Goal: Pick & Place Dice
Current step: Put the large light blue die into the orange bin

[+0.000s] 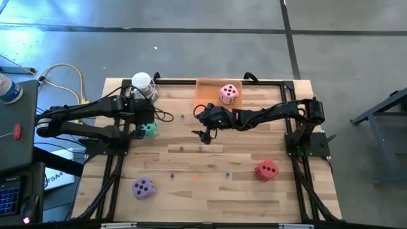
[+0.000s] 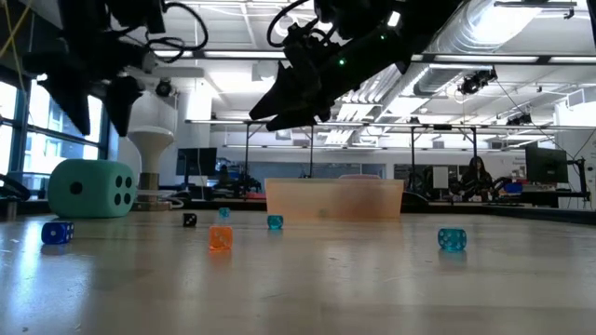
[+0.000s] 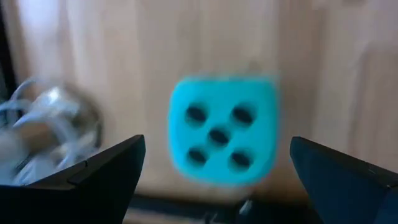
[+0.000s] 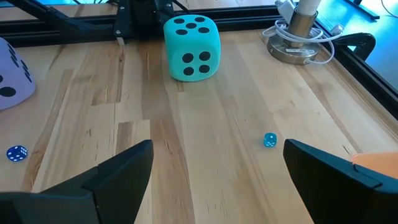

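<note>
Hidden or unclear: teal die [image 1: 149,130] mostly covered from above by the left gripper [image 1: 141,129]; only a green edge shows. Left wrist view blurred; die face there reads five pips. Red die [image 1: 266,170] and purple die [image 1: 144,187] not visible from table height.

Container: orange tray [image 1: 208,93] at the far edge of the table [image 1: 216,191], holding the pink die [image 1: 229,94], which sits in its right part. From table height the tray wall hides the contents.

Dice: four soft cubes with dark pips. Teal, left side, near a white-topped stand [image 1: 142,83]. Purple, near left corner. Red, near right.

Small dice [image 2: 220,238] scattered across the table centre.

Left gripper: fingers spread wide, above the teal die, grasping nothing.

Right gripper [image 1: 205,126]: fingers spread, empty, raised over the table centre, just beside the tray.
</note>
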You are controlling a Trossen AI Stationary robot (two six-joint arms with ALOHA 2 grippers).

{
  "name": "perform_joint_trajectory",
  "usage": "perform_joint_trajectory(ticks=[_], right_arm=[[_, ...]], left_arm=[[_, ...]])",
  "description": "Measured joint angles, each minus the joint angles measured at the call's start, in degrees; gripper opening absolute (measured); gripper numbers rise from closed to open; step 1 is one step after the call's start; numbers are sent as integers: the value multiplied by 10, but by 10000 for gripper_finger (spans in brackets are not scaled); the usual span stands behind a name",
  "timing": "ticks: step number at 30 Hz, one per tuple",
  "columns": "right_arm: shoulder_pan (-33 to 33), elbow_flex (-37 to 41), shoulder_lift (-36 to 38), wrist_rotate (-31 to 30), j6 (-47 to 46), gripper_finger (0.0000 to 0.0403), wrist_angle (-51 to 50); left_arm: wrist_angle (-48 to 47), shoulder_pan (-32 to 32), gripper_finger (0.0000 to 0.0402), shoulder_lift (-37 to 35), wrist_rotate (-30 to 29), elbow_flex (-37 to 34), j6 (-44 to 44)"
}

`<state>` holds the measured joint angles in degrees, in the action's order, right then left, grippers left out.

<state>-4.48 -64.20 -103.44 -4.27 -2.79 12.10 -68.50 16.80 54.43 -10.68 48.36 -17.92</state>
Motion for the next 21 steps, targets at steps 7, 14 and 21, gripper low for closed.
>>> perform_joint_trajectory(ticks=[7,14,21], right_arm=[[0,0,0,0,0,353,-1],[0,0,0,0,0,353,-2],[0,0,0,0,0,353,-14]], left_arm=[[-30,8,389,0,-2,0,-33],[-24,11,389,11,55,-1,-34],[12,11,389,39,56,-2,-1]])
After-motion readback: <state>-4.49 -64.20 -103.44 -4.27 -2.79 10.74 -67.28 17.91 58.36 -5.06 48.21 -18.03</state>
